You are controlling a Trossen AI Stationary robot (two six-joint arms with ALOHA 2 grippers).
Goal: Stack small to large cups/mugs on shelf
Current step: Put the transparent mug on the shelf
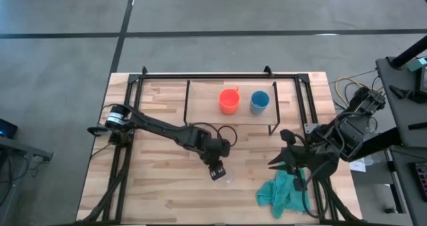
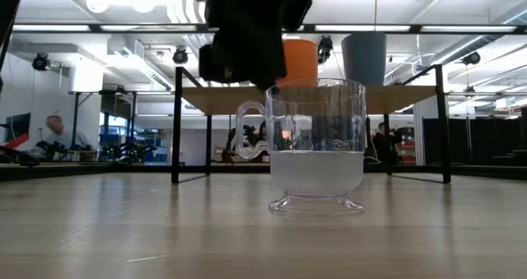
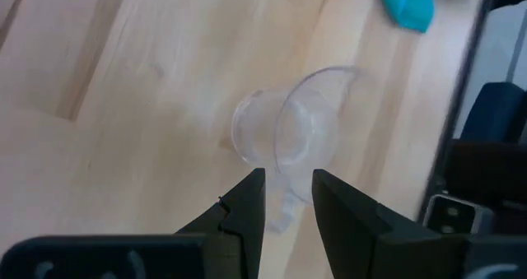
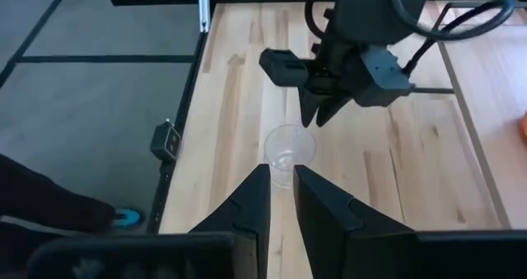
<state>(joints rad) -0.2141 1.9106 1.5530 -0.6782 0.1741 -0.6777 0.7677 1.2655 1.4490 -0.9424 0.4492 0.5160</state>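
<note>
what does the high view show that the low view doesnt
Only the high view shows the crumpled teal cloth at the table's front right, the right arm's tool beside it, and the whole left arm reaching to mid-table.

Only the low view shows the small clear transparent cup's handle and footed base, standing upright, with people in the room behind.

Both show the left arm's tool just above that cup, and the orange handled cup and blue round cup on the low light-wood shelf.

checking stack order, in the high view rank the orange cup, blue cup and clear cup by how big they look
1. orange cup
2. blue cup, only slightly smaller, nearly alike
3. clear cup, smallest, though partly hidden under the left end effector
</note>
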